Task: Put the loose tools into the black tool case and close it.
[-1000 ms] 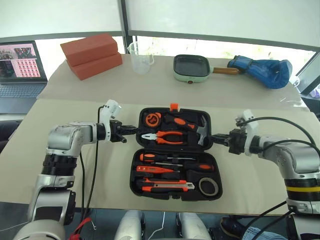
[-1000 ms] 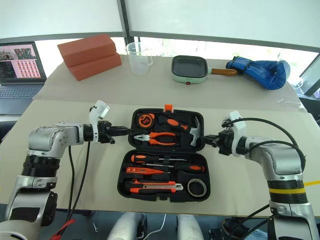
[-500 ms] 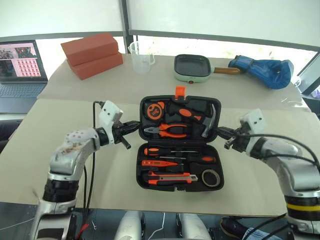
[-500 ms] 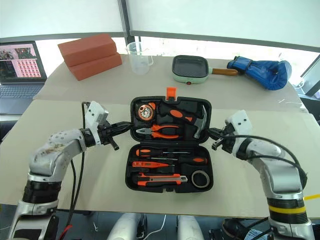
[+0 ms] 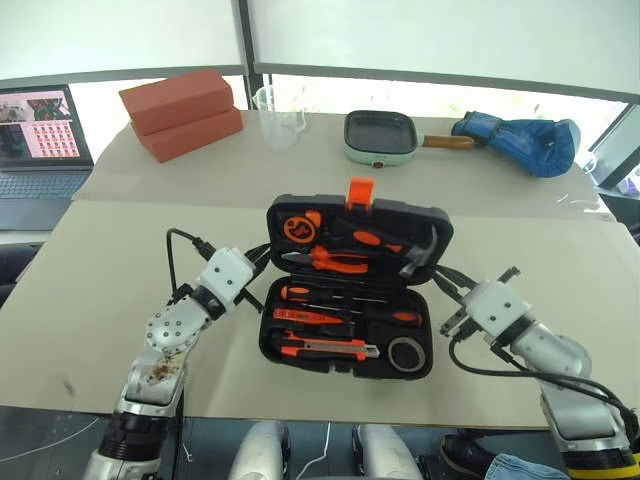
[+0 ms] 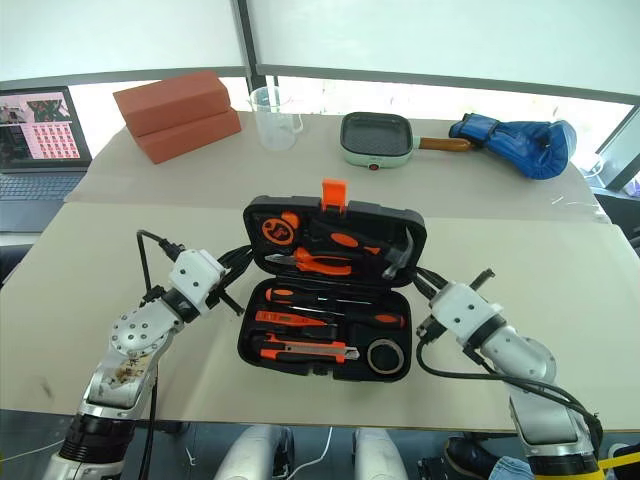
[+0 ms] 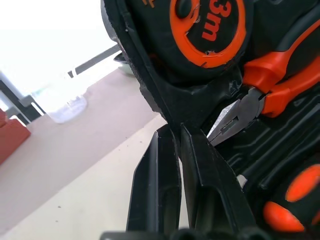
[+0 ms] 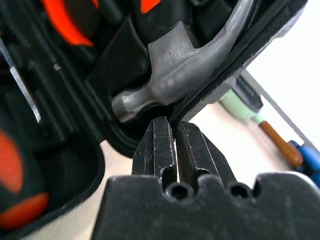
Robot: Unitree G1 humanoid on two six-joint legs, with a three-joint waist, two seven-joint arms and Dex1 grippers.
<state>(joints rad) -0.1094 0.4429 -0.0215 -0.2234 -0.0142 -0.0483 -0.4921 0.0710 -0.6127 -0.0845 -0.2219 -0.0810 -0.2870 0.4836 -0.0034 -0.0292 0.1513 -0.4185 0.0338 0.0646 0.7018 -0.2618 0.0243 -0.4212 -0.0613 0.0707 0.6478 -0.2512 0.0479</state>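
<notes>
While the black tool case (image 5: 350,290) sits mid-table with its lid half raised, the tools already lie in their slots: utility knife (image 5: 325,348), slim tester screwdriver (image 5: 310,318), two screwdrivers (image 5: 345,297) and tape roll (image 5: 404,353) in the near half, with pliers (image 5: 325,261), hammer (image 5: 420,252) and tape measure (image 5: 297,228) in the lid. The orange latch (image 5: 360,191) stands up at the lid's far edge.

The case's long axis runs side to side across the robot, and the hinge line lies along it, so the lid has to swing toward the robot. The left gripper (image 5: 262,256) is at the lid's left end and the right gripper (image 5: 440,277) at its right end, each about as near as the other. Both have their fingers pressed together, holding nothing; I judge they prop the lid from underneath.

The head views give the lid's tilt. The left wrist view puts the closed fingers (image 7: 160,185) touching the lid's rim beside the tape measure; the right wrist view puts its fingers (image 8: 162,145) just under the rim by the hammer head.
</notes>
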